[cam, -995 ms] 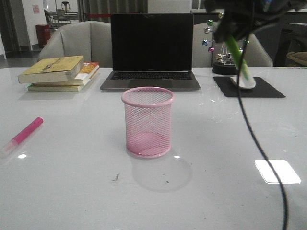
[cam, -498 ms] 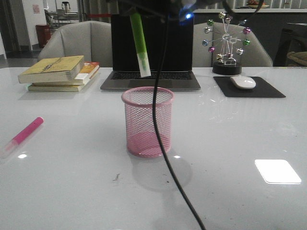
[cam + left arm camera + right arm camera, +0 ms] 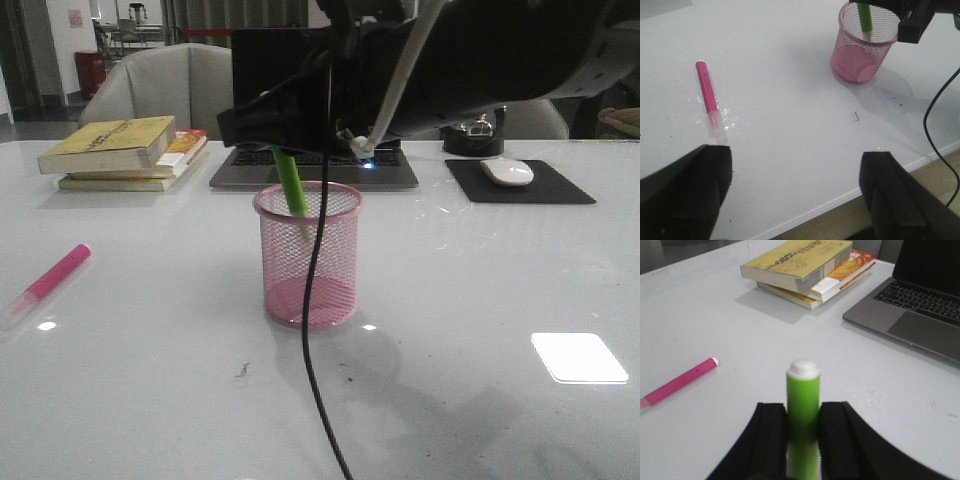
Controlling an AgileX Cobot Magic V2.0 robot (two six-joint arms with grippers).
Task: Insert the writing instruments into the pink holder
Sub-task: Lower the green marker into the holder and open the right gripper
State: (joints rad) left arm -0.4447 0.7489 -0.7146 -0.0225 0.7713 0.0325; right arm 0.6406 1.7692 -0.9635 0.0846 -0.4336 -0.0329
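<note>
1. The right pincer [image 3: 802,440] has swung from above the laptop [image 3: 315,110] down over the pink holder [image 3: 307,255], and is closed on the lime green marker [image 3: 291,188], its two fingers [image 3: 767,440] pressed against the barrel on either side.
2. Half a second ago the marker's lower end hung clear above the rim; now it sits below the rim, inside the mesh, with the body leaning slightly. The left wrist view confirms it inside the cup [image 3: 865,20].
3. That means the first insertion is nearly finished: only the release seems left, and I judge that opening the fingers here would let the marker drop to the base and rest against the wall.
4. The pink marker [image 3: 45,283] has not moved; it lies flat on the white surface [image 3: 150,400], well apart from the holder on the robot's left.
5. The left pincer [image 3: 795,195] hangs wide open and holds nothing, above the surface near the pink marker, which is probably its next target.
6. The books [image 3: 125,152] and mouse [image 3: 507,171] stand clear behind.
</note>
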